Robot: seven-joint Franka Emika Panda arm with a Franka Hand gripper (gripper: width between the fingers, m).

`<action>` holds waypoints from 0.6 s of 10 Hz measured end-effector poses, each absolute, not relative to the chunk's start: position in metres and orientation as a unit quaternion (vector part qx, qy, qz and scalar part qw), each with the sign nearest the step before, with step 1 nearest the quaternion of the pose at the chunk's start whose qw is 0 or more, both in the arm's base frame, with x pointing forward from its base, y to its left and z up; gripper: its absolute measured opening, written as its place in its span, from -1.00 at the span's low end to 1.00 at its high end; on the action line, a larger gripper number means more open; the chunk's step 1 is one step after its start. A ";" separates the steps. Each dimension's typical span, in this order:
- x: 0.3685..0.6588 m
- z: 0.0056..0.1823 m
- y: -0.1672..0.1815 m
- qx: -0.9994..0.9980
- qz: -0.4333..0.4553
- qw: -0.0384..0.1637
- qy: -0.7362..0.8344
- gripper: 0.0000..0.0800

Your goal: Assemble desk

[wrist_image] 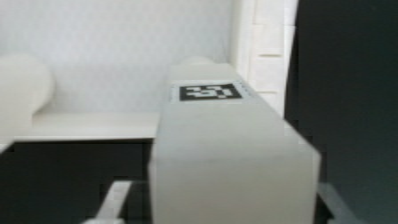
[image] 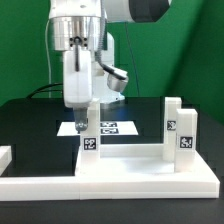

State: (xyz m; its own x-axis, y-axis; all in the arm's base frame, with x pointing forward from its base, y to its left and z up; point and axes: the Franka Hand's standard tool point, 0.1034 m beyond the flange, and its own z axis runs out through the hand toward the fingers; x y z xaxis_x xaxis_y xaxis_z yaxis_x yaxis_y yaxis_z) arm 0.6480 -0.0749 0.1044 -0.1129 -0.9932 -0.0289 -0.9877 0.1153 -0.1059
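Desk top [image: 140,172] lay flat on the black surface [image: 30,125] at the front of the exterior view, raised rim visible along its near edge. Four legs stood upright on it: two, one behind the other, toward the exterior view's left, two more [image: 180,128] at the exterior view's right, well apart from them. Another white part [image: 5,157] sat at the far left edge, cut off by the frame.

Arm was directly above one of the left legs, tool [image: 86,100] down at its top. Fingers looked closed around the leg's upper end, but the contact was blurred; I couldn't tell for sure whether it was clamped or just around it.

Marker board [image: 108,127] lay flat on the surface behind the left legs.

Wrist view: the leg [wrist_image: 222,140] filled the centre, its tag [wrist_image: 208,91] facing the camera, desk top [wrist_image: 107,85] white behind it.
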 end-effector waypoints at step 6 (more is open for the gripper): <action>0.644 0.104 -0.076 -0.516 -0.004 0.057 0.855 -0.24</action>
